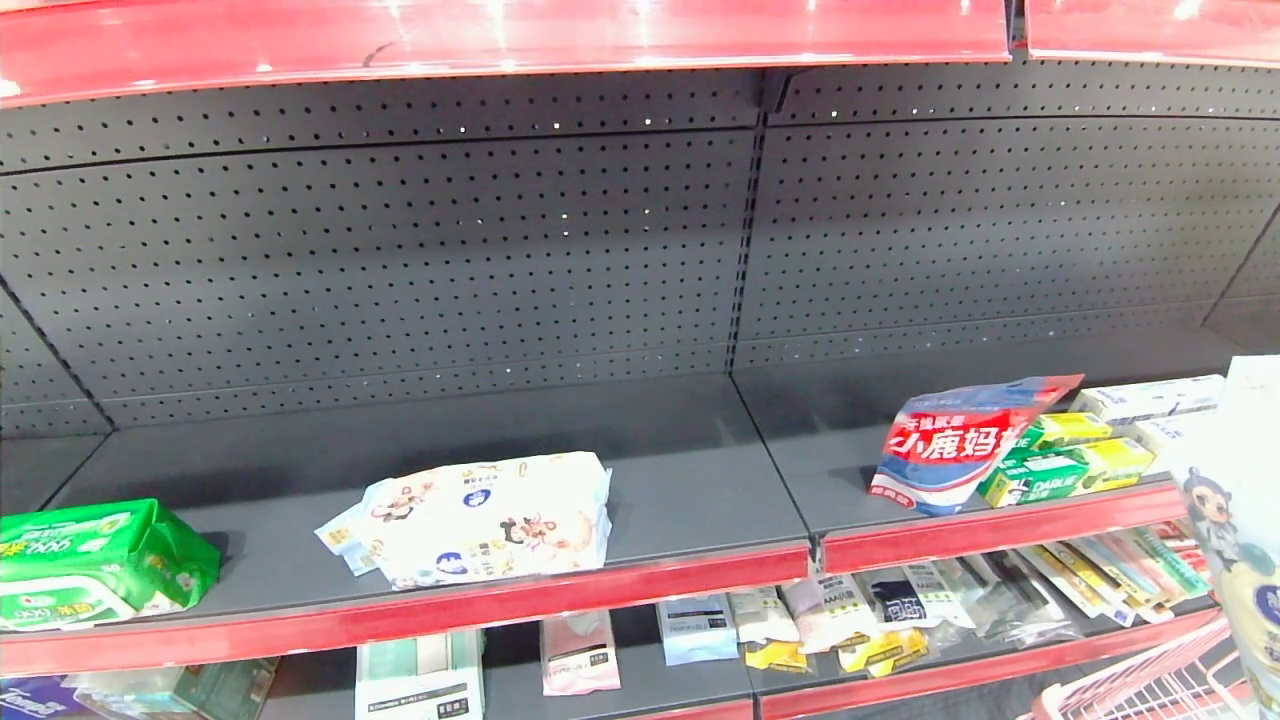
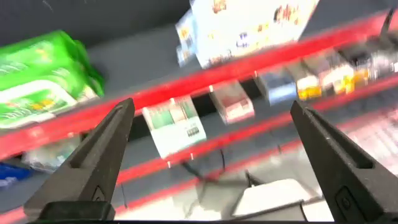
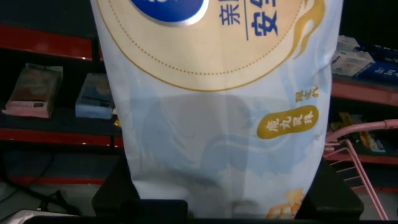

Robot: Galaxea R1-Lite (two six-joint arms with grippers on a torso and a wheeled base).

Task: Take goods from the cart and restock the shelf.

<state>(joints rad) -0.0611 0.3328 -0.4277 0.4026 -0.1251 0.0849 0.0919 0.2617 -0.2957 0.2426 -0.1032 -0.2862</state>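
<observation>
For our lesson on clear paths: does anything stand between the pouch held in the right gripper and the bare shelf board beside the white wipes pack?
Yes. The red-and-blue bag and green boxes lie on the shelf between the pouch and that bare stretch; from the front edge, nothing visible blocks it.

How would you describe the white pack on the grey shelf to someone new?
On the grey shelf with the red front edge, the white pack lies alone near the middle. Unlike the green pack to its left, it carries cartoon figures.
</observation>
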